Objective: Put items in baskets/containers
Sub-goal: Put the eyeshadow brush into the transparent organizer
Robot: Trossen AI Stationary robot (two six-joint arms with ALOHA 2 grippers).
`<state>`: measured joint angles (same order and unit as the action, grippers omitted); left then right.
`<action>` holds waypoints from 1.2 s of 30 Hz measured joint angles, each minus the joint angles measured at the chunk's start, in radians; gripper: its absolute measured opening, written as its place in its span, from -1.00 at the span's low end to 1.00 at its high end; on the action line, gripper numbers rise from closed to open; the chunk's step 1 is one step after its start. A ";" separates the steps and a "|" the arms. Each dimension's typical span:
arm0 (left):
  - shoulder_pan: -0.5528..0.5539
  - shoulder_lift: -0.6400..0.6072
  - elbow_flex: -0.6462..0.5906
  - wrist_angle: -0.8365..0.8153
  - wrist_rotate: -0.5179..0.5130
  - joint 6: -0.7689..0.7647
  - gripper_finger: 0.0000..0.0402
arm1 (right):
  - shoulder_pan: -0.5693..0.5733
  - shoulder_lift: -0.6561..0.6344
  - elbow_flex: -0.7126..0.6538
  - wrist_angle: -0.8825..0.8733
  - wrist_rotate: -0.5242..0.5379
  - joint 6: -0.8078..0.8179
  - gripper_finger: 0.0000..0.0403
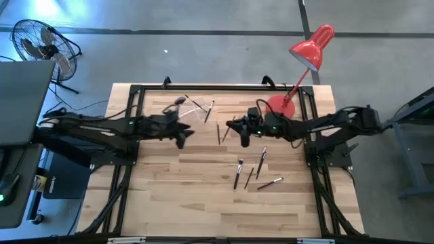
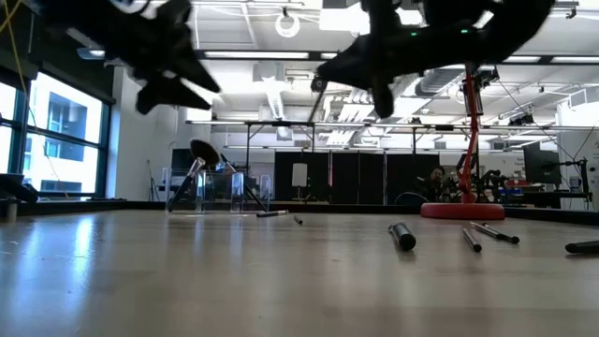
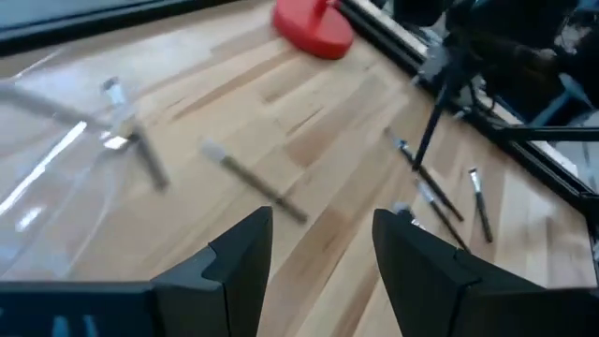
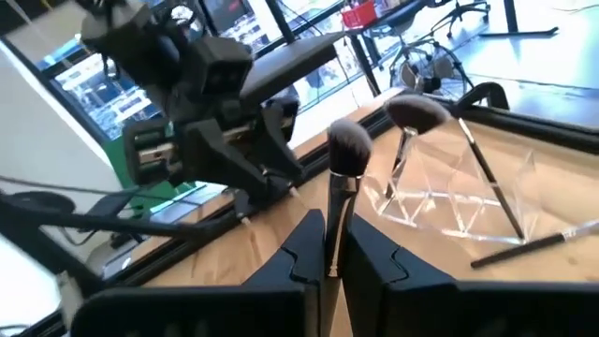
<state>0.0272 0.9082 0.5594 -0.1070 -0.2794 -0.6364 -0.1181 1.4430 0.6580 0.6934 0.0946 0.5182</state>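
A clear holder [image 1: 180, 108] stands near the table's far edge, with one fluffy-headed brush [image 4: 417, 112] leaning in it. My right gripper [image 1: 243, 130] hovers mid-table, right of the holder, and is shut on a dark brush with a fluffy head [image 4: 351, 146]. My left gripper [image 1: 180, 133] hangs open just in front of the holder [image 3: 42, 173] and holds nothing. Several slim brushes [image 1: 239, 173] lie flat on the wood toward the near right. Others [image 1: 209, 110] lie beside the holder. My right gripper pinches the brush's thin handle [image 4: 331, 234] between its two fingers, a little below the head. The fluffy head stands out past the fingertips. The low view shows the gripper [image 2: 374, 70] well above the tabletop, so the brush is lifted clear.
A red desk lamp has its round base [image 1: 280, 105] at the far right of the table, close behind my right arm. A black frame rail [image 1: 203, 87] runs along the far edge. Bare wood [image 1: 203, 203] fills the strip along the near edge. A fan [image 1: 41, 44] stands off the table.
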 joint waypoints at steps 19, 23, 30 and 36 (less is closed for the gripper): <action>-0.001 -0.338 -0.175 -0.099 -0.030 0.091 -0.08 | -0.167 0.591 0.836 -0.349 -0.062 -0.272 -0.94; -0.001 -0.337 -0.175 -0.119 -0.052 0.090 -0.08 | -0.183 0.691 0.957 -0.411 -0.066 -0.311 -0.92; -0.001 -0.337 -0.175 -0.137 -0.050 0.090 -0.08 | -0.202 0.791 1.060 -0.452 -0.049 -0.336 -0.93; -0.001 -0.337 -0.175 -0.139 -0.049 0.093 -0.08 | -0.203 0.798 1.061 -0.523 -0.002 -0.336 -0.81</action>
<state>0.0265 0.5713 0.3847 -0.2464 -0.3283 -0.5430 -0.3206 2.2414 1.7195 0.1704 0.0927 0.1822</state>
